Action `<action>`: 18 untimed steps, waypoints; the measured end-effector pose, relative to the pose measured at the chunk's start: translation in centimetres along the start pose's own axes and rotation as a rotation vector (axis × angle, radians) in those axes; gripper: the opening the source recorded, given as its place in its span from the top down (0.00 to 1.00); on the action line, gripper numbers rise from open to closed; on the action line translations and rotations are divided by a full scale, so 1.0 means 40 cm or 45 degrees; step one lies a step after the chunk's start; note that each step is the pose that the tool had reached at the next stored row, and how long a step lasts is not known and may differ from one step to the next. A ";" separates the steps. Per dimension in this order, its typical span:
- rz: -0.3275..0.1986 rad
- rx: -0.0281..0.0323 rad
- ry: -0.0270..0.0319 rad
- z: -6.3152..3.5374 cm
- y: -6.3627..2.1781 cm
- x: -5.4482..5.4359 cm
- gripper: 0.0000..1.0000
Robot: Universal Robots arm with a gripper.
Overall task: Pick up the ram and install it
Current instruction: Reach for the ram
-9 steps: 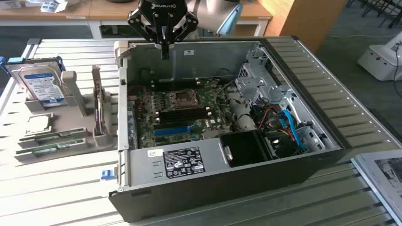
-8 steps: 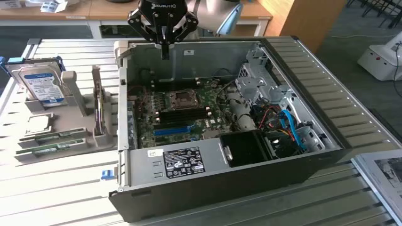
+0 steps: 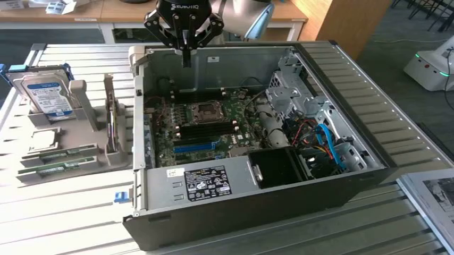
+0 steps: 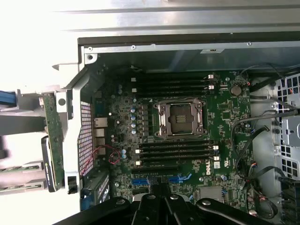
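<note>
Two ram sticks [image 3: 58, 155], thin green boards, lie in a grey holder [image 3: 92, 151] on the table at the exterior view's left, outside the computer case [image 3: 248, 218]. My black gripper [image 3: 186, 59] hangs over the case's far wall, well away from the ram, shut with nothing between its fingers. The wrist view looks down past the shut gripper [image 4: 158, 191] onto the green motherboard [image 4: 225, 112]. It carries an open CPU socket [image 4: 180, 117] and rows of black memory slots [image 4: 173, 152] on either side of it.
The holder also carries a silver hard drive [image 3: 44, 94] and an upright card [image 3: 111, 125]. Inside the case are a short blue slot [image 3: 193, 146], cables [image 3: 322, 141], a drive cage [image 3: 287, 87] and a black box [image 3: 278, 167]. A slatted table [image 3: 71, 212] surrounds the case.
</note>
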State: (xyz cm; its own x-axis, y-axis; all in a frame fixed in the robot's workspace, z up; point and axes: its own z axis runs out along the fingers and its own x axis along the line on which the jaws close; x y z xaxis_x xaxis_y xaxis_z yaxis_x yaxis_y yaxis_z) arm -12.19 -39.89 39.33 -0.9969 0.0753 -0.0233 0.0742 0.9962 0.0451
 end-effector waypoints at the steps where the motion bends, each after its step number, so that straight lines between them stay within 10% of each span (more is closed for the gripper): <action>1: 0.000 0.0001 0.0000 0.000 0.000 0.000 0.90; 18: 0.000 -0.0001 -0.0001 -0.002 -0.004 0.059 0.90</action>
State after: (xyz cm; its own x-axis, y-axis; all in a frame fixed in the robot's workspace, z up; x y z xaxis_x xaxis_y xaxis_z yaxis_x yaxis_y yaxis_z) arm -14.54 -39.88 39.33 -0.9969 0.0754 -0.0233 0.0742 0.9962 0.0451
